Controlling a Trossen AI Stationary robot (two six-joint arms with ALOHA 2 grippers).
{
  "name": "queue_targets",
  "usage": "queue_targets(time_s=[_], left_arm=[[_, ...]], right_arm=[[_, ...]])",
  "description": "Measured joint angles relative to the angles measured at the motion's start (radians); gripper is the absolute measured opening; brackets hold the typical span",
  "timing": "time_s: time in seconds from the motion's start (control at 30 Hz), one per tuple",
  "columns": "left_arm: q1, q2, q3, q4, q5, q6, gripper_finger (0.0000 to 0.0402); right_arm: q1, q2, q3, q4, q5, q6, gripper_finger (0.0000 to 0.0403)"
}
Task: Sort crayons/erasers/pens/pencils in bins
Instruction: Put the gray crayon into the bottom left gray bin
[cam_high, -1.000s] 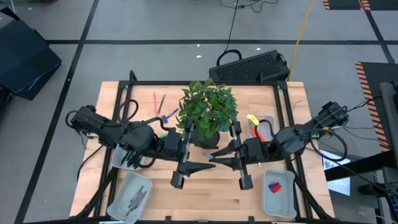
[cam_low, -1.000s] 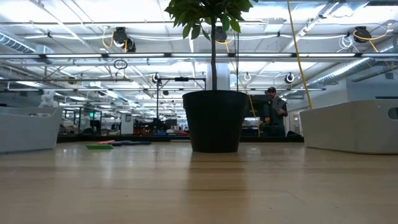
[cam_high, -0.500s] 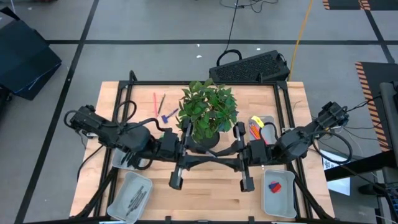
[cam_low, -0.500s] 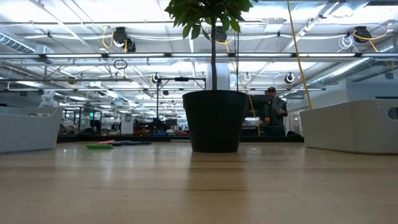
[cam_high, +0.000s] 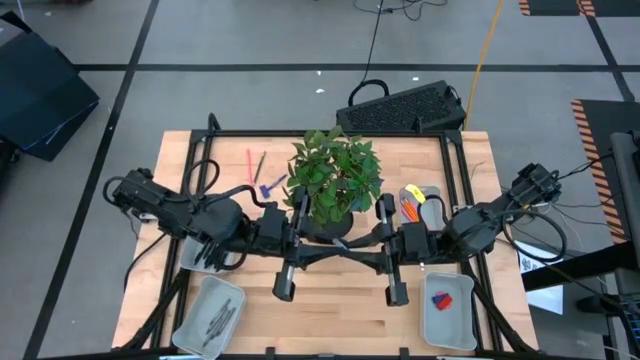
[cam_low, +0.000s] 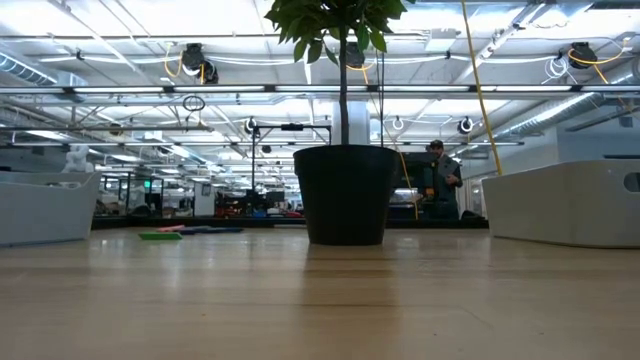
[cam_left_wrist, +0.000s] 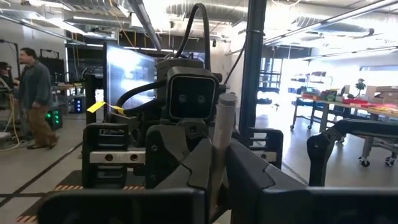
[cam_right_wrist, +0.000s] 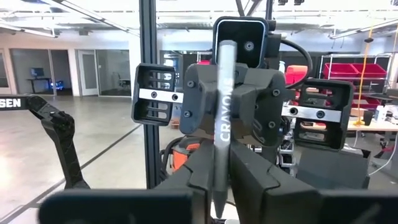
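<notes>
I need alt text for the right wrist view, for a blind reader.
A grey crayon printed "CRAYO" stands upright between the right gripper in front and the left gripper facing it, both closed on it. Behind is a large indoor hall with red bins on shelves.

Both arms are stretched level toward the table's middle. The left gripper (cam_high: 336, 246) and the right gripper (cam_high: 345, 245) are held tip to tip, each closed around one shared grey stick.
</notes>
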Motion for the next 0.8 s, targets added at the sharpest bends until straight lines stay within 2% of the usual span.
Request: queue_targets(time_s=[0.1, 0.33, 0.47, 0.63, 0.8], left_arm=[[0.001, 0.0, 0.0, 0.0, 0.0, -0.012, 0.0017], [-0.003, -0.002, 0.0, -0.043, -0.011, -0.036, 0.0032], [-0.022, -0.049, -0.001, -0.172, -0.017, -0.053, 0.0025], [-0.077, -0.129, 0.0, -0.5, -0.018, -0.186, 0.0023], [-0.171, -0.166, 0.0, -0.865, -0.018, -0.493, 0.0032]], right_arm=[[0.0, 0.0, 0.0, -0.001, 0.0, -0.005, 0.0065], [-0.001, 0.001, 0.0, 0.005, 0.003, -0.028, 0.015], [-0.001, -0.007, 0.0, -0.004, 0.003, -0.028, 0.018], [0.001, -0.017, 0.0, -0.02, 0.002, -0.025, 0.0202], [0.001, -0.019, 0.0, -0.018, 0.002, -0.041, 0.0207]])
